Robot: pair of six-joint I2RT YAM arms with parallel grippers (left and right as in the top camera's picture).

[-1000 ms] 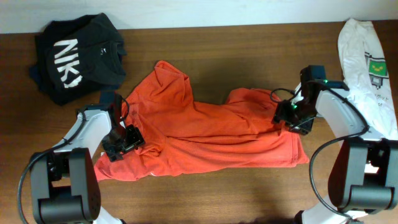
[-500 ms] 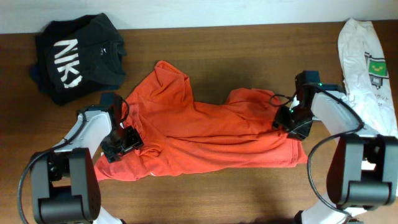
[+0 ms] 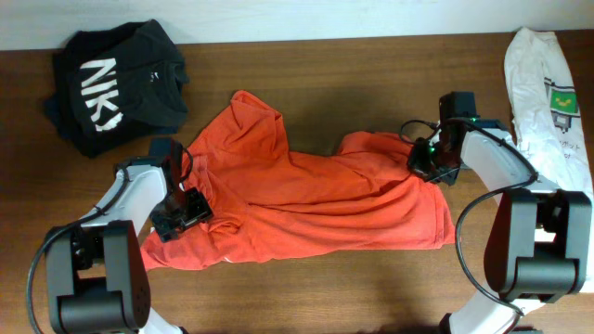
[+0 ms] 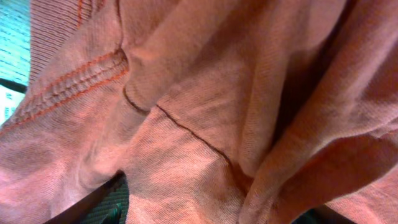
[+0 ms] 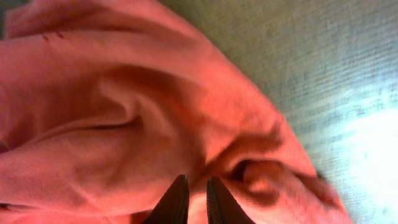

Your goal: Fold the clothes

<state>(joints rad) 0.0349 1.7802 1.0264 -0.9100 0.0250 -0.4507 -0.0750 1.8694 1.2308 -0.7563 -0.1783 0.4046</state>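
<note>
The clothes to hand are an orange-red T-shirt [image 3: 306,199], lying crumpled across the middle of the table. My left gripper [image 3: 181,211] sits low on the shirt's left edge. In the left wrist view orange cloth [image 4: 205,93] fills the frame, and the left gripper [image 4: 208,214] stands open with a bunched fold lying between its wide-set fingers [image 4: 93,204]. My right gripper [image 3: 429,167] is at the shirt's upper right part. In the right wrist view the right gripper [image 5: 198,200] is shut, its dark fingertips [image 5: 177,198] pinching a thin ridge of the T-shirt [image 5: 112,106].
A black garment with white lettering [image 3: 116,83] lies at the back left. A white garment with a green print [image 3: 543,102] lies along the right edge. Bare brown wooden table [image 3: 353,74] shows behind the shirt and along the front edge.
The right gripper has moved toward the back of the table and its jaws have closed on the shirt's cloth. The left arm has hardly moved.
</note>
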